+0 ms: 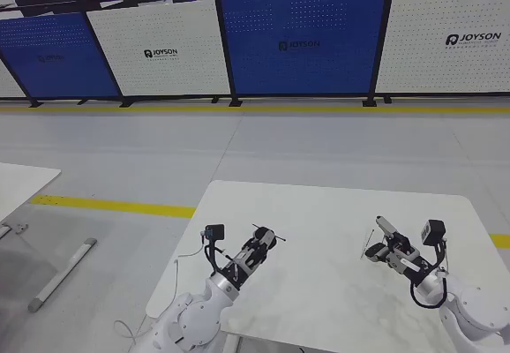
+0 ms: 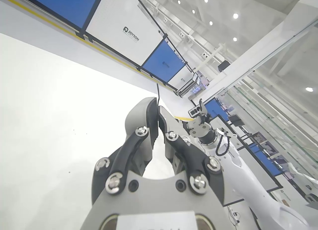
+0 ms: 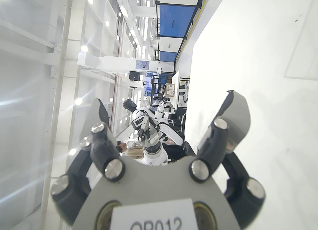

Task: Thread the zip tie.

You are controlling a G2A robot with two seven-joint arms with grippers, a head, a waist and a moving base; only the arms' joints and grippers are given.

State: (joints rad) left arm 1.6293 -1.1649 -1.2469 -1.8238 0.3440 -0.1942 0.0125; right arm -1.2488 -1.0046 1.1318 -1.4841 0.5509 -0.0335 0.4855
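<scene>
A thin black zip tie [image 1: 277, 236] is pinched crosswise in my left gripper [image 1: 262, 238], which hovers over the near left part of the white table [image 1: 326, 212]. In the left wrist view the two black pads [image 2: 151, 114] are pressed together on the tie [image 2: 157, 93], and a short end sticks out past the fingertips. My right gripper [image 1: 376, 236] stands over the near right part of the table, well apart from the left one. Its fingers [image 3: 233, 106] are spread wide with nothing between them. The right gripper [image 2: 201, 110] also appears farther off in the left wrist view.
The table's far edge [image 1: 334, 187] and left edge [image 1: 180, 247] drop to a grey floor with a yellow line [image 1: 114, 206]. A second white table [image 1: 8, 181] stands off to the left. A second thin zip tie lies on the tabletop between the two arms.
</scene>
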